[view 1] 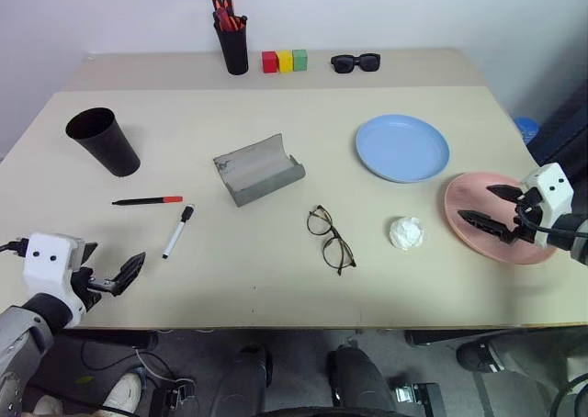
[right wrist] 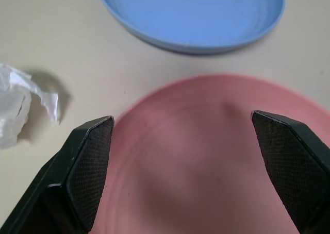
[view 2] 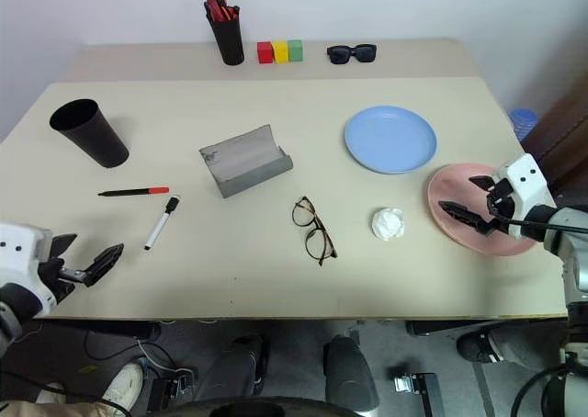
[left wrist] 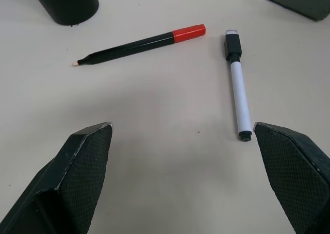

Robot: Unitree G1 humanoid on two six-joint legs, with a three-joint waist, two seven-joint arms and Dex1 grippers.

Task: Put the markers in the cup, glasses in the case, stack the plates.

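A: Right gripper (view 1: pixel 489 208) hovers wide open over the pink plate (view 1: pixel 478 217) at the table's right edge, beside the blue plate (view 1: pixel 401 147).
B: It looks stiff and slick, so pinch the rim. Left gripper (view 1: pixel 112 272) gapes too, near the markers (view 1: pixel 177 231).

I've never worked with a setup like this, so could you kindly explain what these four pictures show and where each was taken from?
It is a humanoid robot at a table. Two pictures come from its head, looking down; two from cameras on its wrists, looking along the black fingers. The left gripper is open over the near edge, facing the black marker and the white marker. The right gripper is open above the pink plate, beside the blue plate. Also there: the cup, the open case, the glasses, crumpled paper, and at the back a pen pot, coloured blocks and sunglasses. Nothing is held.
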